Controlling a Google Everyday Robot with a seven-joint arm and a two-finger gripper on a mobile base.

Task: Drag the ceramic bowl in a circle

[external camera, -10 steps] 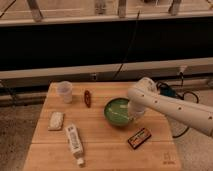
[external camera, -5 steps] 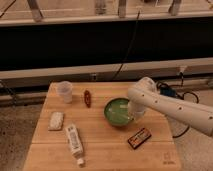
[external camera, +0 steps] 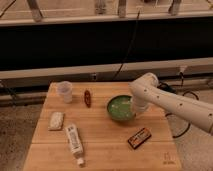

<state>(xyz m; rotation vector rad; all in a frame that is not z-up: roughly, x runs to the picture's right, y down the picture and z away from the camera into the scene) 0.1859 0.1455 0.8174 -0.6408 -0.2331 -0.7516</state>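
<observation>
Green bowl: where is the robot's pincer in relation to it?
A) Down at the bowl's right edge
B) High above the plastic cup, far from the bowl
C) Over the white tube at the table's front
A: the arm bends down so that its pincer sits at the right edge of the green bowl.

the scene is dim and warm-toned. light falls from above onto the wooden table, the brightest surface in view, while the wide band behind it is almost black. the white arm catches the light strongly. the gripper, at the right rim of the ceramic bowl, sits in the arm's shade. a pale sheen lies inside the bowl.
</observation>
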